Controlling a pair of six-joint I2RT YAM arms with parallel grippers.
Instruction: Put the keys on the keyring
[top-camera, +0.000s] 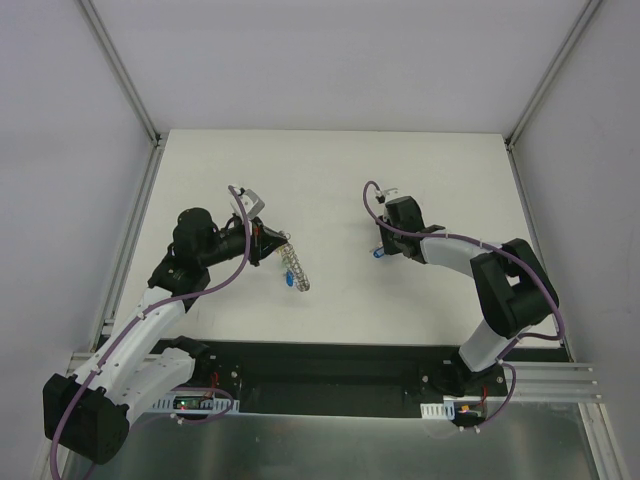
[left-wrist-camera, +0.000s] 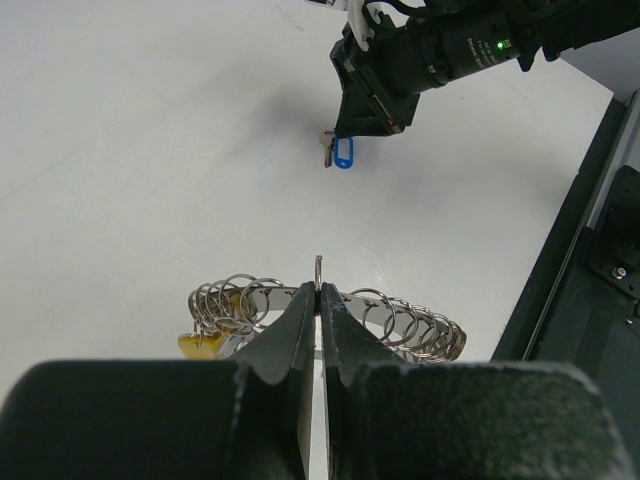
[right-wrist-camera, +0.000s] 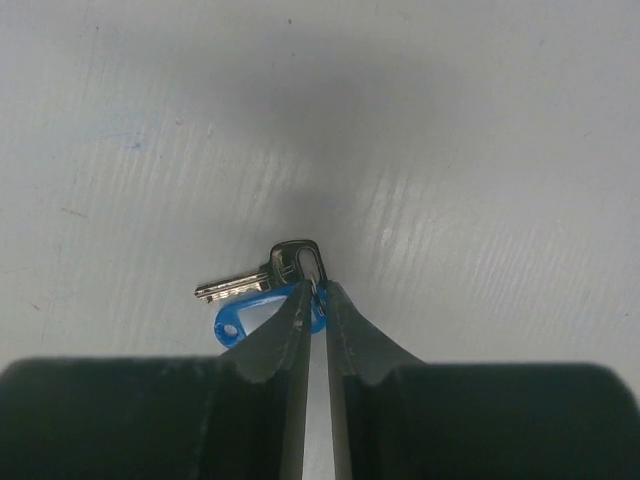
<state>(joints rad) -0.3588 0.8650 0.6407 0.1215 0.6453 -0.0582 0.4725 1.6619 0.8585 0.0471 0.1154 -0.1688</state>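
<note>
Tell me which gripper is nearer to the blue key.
Right. The right gripper pinches the blue key on the table; the left gripper is well away to the side, clamped on the keyring.

Open tabletop (top-camera: 335, 200) lies between the keyring (top-camera: 296, 268) and the blue-tagged key (top-camera: 377, 253).

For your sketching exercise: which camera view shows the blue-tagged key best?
Right wrist: the blue-tagged key fills the centre, blade and ring clear, at the right pincer tips. Left wrist shows the key small; top, a blue speck.
</note>
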